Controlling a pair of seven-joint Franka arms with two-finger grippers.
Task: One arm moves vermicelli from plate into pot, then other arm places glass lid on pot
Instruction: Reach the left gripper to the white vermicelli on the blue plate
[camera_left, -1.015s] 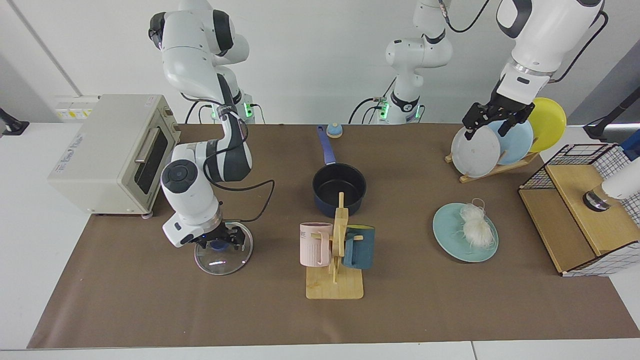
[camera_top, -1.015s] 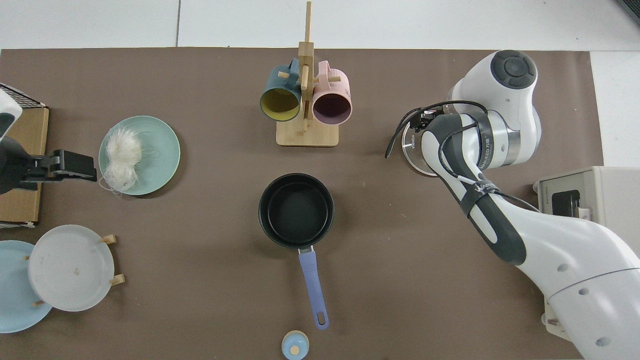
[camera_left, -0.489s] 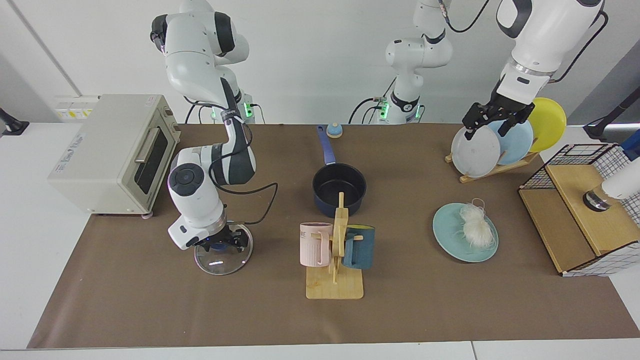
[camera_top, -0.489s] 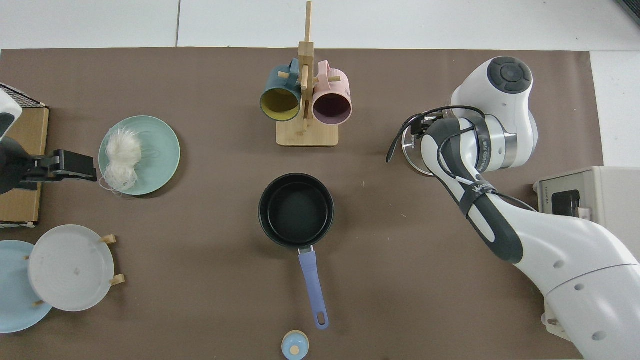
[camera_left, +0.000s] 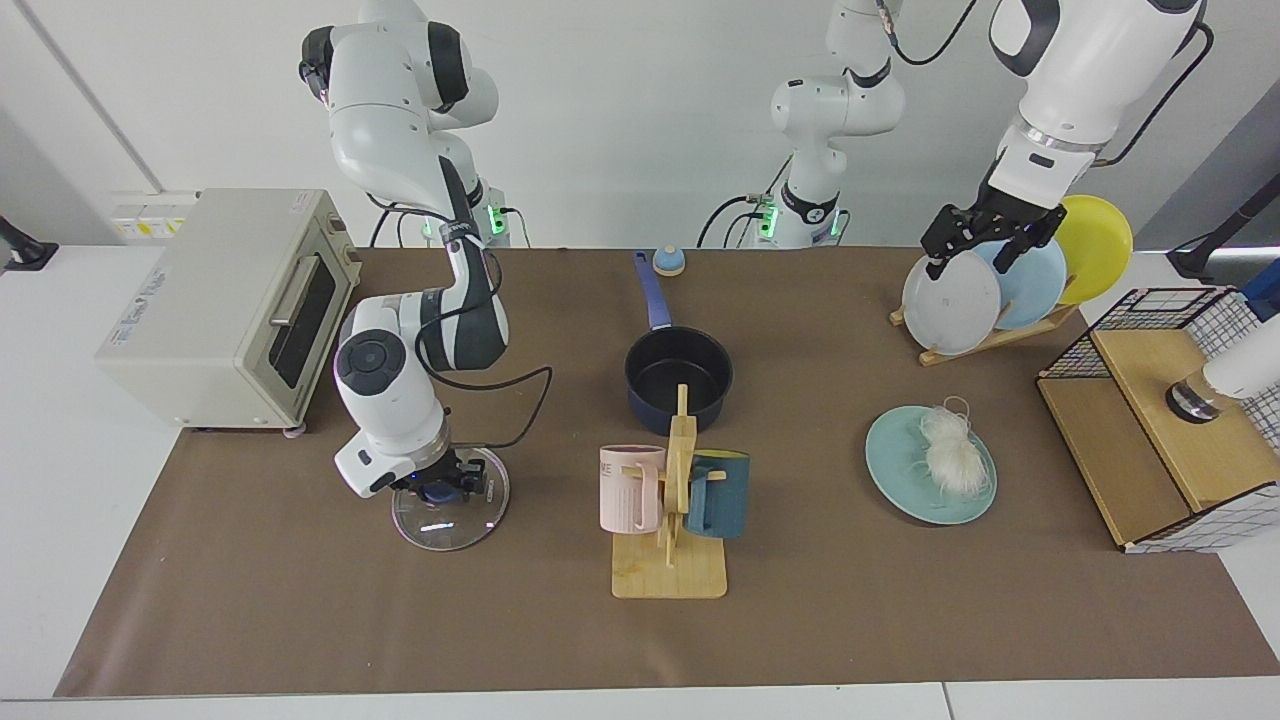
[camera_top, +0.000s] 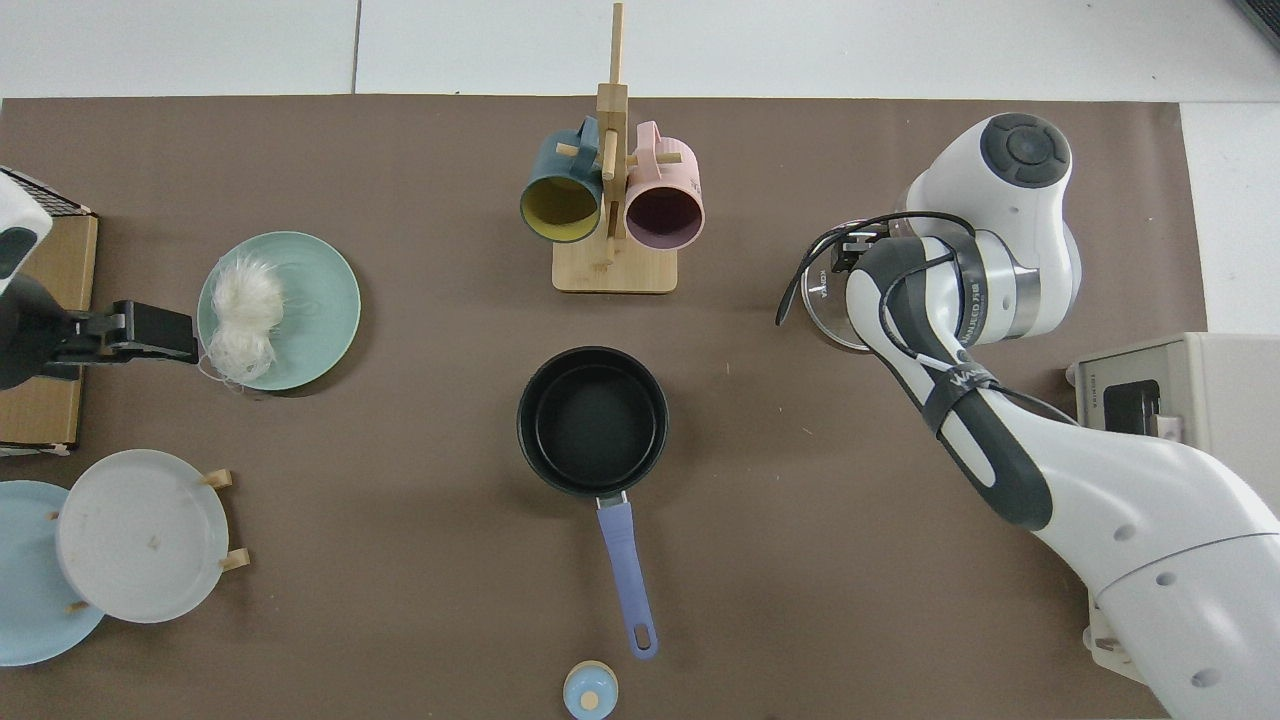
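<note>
Two arms, unequal reach: the vermicelli (camera_left: 950, 452) lies on the teal plate (camera_left: 900, 470), below the left gripper (camera_left: 982, 248), spread wide above the rack; the right gripper (camera_left: 440, 487) grips the glass lid (camera_left: 450, 515), flat on the desk (camera_left: 250, 600); the pot (camera_left: 679, 380) stands empty between.

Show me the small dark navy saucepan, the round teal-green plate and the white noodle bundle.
small dark navy saucepan (camera_top: 592, 420): top view, black inner floor.
round teal-green plate (camera_top: 320, 310): top view, bare surface.
white noodle bundle (camera_left: 948, 452): facing view, middle of the threads.
</note>
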